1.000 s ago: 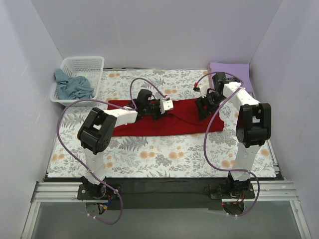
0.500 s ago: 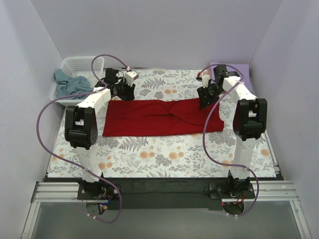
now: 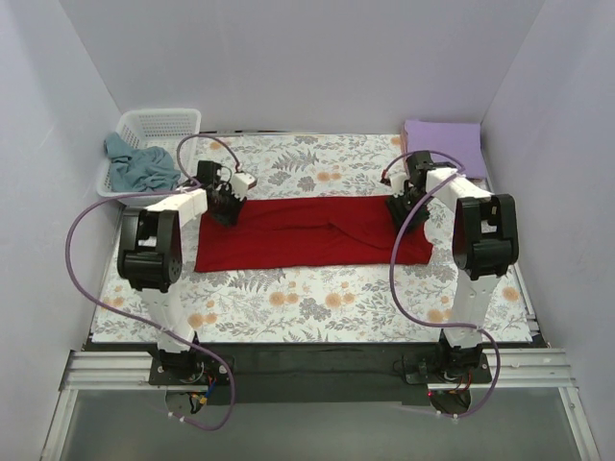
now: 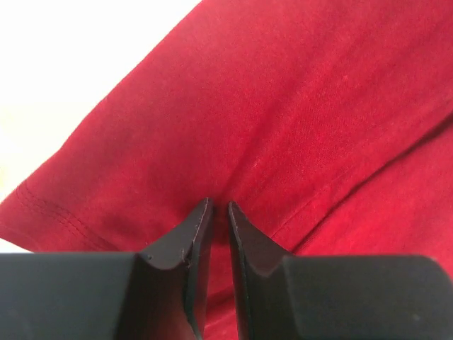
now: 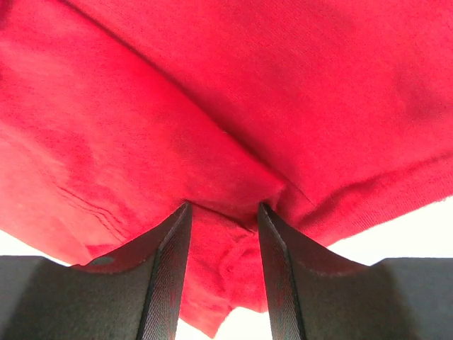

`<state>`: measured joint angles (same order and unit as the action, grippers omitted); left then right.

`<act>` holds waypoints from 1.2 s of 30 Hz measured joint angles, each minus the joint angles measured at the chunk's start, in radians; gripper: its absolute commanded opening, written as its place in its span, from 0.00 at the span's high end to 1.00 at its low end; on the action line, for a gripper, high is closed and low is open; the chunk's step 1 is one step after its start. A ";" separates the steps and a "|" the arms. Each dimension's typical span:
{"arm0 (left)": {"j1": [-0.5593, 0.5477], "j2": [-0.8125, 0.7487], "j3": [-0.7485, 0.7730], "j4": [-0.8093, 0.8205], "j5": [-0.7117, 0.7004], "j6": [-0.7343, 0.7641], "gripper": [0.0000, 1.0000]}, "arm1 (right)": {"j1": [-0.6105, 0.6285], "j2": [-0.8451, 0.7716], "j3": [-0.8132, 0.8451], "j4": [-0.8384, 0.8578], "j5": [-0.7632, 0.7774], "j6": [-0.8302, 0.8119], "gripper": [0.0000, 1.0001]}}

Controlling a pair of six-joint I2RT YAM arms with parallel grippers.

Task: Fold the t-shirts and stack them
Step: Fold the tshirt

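The floral cloth (image 3: 307,298) covers the table from the left wall to the right wall of the top view, with a broad bare band of it along the bottom, between the red shirt and the arm bases.

The left arm (image 3: 154,252) rises from its base at lower left, bends at the elbow and reaches up and to the right. The right arm (image 3: 480,245) mirrors it from lower right, folded and reaching up and to the left.

The red shirt (image 3: 307,233) lies across the middle of the frame as a long flat band, its lower edge fairly straight and a crease running near its centre. Bare cloth shows above it as well, up to the back wall.

The basket (image 3: 159,122) sits in the upper left corner, with the blue-grey shirt (image 3: 139,165) crumpled inside. The lavender shirt (image 3: 444,144) lies folded flat in the upper right corner, apart from the red one.

The left gripper (image 3: 227,206) is down on the red shirt's upper left corner; in the left wrist view (image 4: 216,207) the jaws are nearly together, pinching a pucker of red fabric near a stitched hem. The right gripper (image 3: 400,209) is on the upper right corner; in its wrist view (image 5: 223,209) the jaws stand narrowly apart, not yet gripping the fabric.
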<state>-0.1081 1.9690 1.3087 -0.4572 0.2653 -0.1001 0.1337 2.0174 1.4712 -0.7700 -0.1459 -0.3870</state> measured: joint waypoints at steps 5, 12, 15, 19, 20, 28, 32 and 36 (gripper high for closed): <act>0.050 -0.178 -0.231 0.021 -0.025 0.061 0.87 | 0.047 -0.019 -0.014 -0.008 0.046 0.000 0.51; 0.159 -0.371 -0.422 -0.065 -0.045 0.080 0.84 | 0.185 0.172 0.283 -0.026 0.100 -0.002 0.52; 0.193 -0.423 -0.448 -0.131 -0.038 0.055 0.79 | 0.225 0.311 0.499 -0.073 0.139 -0.009 0.55; 0.212 -0.551 -0.446 -0.170 -0.014 0.001 0.73 | 0.246 0.463 0.745 -0.008 0.208 -0.052 0.59; 0.212 -0.587 -0.439 -0.166 0.002 -0.011 0.73 | 0.249 0.487 0.779 0.013 0.222 -0.066 0.60; 0.193 -0.744 -0.376 -0.087 0.189 -0.019 0.61 | 0.264 0.527 0.821 0.262 0.290 -0.131 0.52; 0.142 -0.732 -0.387 -0.063 0.199 -0.006 0.37 | 0.265 0.415 0.736 0.322 0.282 -0.143 0.48; 0.122 -0.764 -0.410 0.037 0.207 -0.024 0.20 | 0.265 0.200 0.616 0.331 0.271 -0.140 0.43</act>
<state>0.0135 1.2053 0.8989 -0.4202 0.4721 -0.1238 0.3988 2.2177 2.0876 -0.4393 0.1249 -0.5270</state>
